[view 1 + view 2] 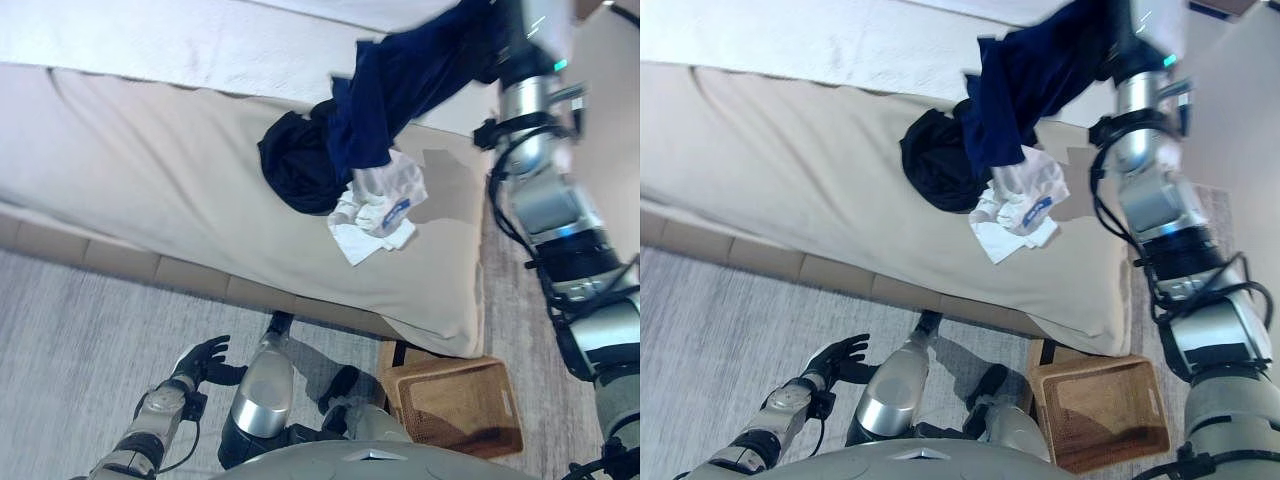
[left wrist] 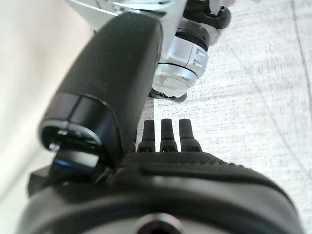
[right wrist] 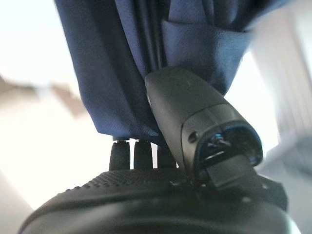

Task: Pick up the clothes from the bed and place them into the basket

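My right hand (image 3: pixel 185 126) is shut on a navy blue garment (image 1: pixel 400 85) and holds it up above the bed (image 1: pixel 150 180); the cloth hangs down from the hand, and its thumb presses into it in the right wrist view. A black garment (image 1: pixel 295 165) and a white garment (image 1: pixel 380 205) lie together on the beige bedspread below it. The brown wicker basket (image 1: pixel 455 405) stands on the floor at the bed's corner, below my right arm. My left hand (image 1: pixel 200 362) hangs low by my side over the carpet, fingers relaxed and empty.
The bed's beige cover hangs over its near edge down to a tan base (image 1: pixel 150 265). A white quilt (image 1: pixel 200 45) covers the far part of the bed. Grey carpet (image 1: pixel 70 340) lies in front of the bed.
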You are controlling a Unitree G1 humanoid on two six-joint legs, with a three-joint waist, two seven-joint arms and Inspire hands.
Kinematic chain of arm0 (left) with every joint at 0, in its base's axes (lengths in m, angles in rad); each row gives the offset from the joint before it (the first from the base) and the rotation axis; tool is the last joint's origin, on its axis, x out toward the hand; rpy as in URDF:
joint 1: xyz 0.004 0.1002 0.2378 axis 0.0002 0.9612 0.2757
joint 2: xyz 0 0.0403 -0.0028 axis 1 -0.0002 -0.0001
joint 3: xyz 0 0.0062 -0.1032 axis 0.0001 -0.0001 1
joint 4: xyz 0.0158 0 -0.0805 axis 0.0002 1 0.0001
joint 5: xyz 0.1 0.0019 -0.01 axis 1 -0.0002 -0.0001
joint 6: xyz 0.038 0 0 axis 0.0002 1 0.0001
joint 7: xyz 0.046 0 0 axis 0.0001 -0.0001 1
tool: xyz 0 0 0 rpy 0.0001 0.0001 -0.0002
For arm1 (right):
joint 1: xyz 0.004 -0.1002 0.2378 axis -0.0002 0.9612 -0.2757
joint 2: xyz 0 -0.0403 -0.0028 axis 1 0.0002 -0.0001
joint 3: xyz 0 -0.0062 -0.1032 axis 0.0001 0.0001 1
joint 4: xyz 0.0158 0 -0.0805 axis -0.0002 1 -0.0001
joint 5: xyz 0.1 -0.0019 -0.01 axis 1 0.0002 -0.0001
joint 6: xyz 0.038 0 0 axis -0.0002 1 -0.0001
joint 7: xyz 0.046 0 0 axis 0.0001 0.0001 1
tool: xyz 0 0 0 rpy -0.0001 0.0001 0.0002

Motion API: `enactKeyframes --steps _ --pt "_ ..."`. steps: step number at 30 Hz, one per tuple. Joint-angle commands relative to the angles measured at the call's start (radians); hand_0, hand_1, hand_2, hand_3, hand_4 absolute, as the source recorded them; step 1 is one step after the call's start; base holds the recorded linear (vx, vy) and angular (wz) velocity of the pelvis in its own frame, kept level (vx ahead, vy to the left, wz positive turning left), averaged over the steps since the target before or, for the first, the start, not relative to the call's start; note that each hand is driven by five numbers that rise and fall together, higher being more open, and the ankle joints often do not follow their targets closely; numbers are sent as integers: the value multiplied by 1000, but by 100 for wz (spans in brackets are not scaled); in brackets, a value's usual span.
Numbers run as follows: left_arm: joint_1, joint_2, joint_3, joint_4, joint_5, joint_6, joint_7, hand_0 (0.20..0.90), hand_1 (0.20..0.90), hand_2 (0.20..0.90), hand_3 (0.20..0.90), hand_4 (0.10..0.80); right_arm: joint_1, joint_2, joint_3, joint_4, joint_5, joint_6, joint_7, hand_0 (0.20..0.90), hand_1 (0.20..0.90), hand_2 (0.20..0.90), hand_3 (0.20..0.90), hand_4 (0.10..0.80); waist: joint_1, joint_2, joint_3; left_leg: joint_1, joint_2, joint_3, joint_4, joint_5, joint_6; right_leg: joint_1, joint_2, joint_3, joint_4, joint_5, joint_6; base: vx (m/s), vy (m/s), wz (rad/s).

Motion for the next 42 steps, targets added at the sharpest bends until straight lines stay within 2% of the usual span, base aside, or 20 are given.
enactKeyframes --steps 1,6,11,16,21,26,31,34,35,42 --pt "91 -23 -47 69 41 -18 -22 900 900 900 900 800 1 -176 -62 -67 35 -47 -177 300 300 300 200 100 -82 42 -296 103 -18 65 -62 -130 85 -67 19 52 91 -21 15 -46 -29 -27" --pt "79 -25 -43 90 64 11 -37 900 900 900 900 800 59 -269 -157 -83 106 -30 -236 300 300 300 200 100 -142 52 -337 141 -12 113 -69 -148 82 -60 30 98 75 -15 15 -76 -58 -34" --pt "65 -36 -45 97 90 48 -56 900 900 900 900 800 165 -298 -243 -84 148 -11 -203 300 300 300 200 100 -200 66 -363 163 -4 156 -73 -158 77 -60 45 145 68 -15 10 -53 -69 -38" --pt "47 -52 -61 88 97 58 -61 900 900 900 900 800 340 -252 -335 -117 155 -22 -134 300 300 300 200 100 -262 78 -363 181 8 210 -77 -169 70 -64 60 200 48 -8 2 -61 -80 -47" --pt "27 -57 -71 72 115 61 -64 900 900 900 900 800 503 -167 -370 -119 131 -24 -45 300 300 300 200 100 -317 95 -348 195 21 254 -71 -180 71 -74 66 242 66 -17 -5 -52 -104 -35" --pt "8 -45 -85 51 117 75 -62 900 900 900 900 800 591 -98 -326 -74 84 3 53 300 300 300 200 100 -350 111 -317 189 24 270 -22 -204 85 -105 68 257 133 -44 -19 -41 -147 -29" --pt "-2 -42 -92 22 72 69 -52 900 900 900 900 800 592 -68 -249 52 22 14 134 300 300 300 200 100 -364 136 -262 148 24 272 89 -233 84 -145 56 255 183 -52 -36 -47 -154 -23" --pt "-34 -47 -107 0 30 51 -43 900 900 900 900 800 540 -73 -203 140 2 31 142 300 300 300 200 100 -369 156 -213 91 31 279 149 -241 76 -194 44 245 219 -56 -46 -198 -111 -20" --pt "-62 -50 -121 -15 -1 39 -35 900 900 900 900 800 491 -81 -171 198 6 38 144 300 300 300 200 100 -372 171 -174 56 36 284 174 -239 71 -226 38 239 239 -58 -51 -231 -87 -14" --pt "-148 -70 -156 -60 -123 -3 18 900 900 900 900 800 307 -104 -30 357 2 82 126 300 300 300 200 100 -384 250 -40 -115 35 291 279 -224 58 -394 26 238 348 -88 -82 -203 -62 -11"
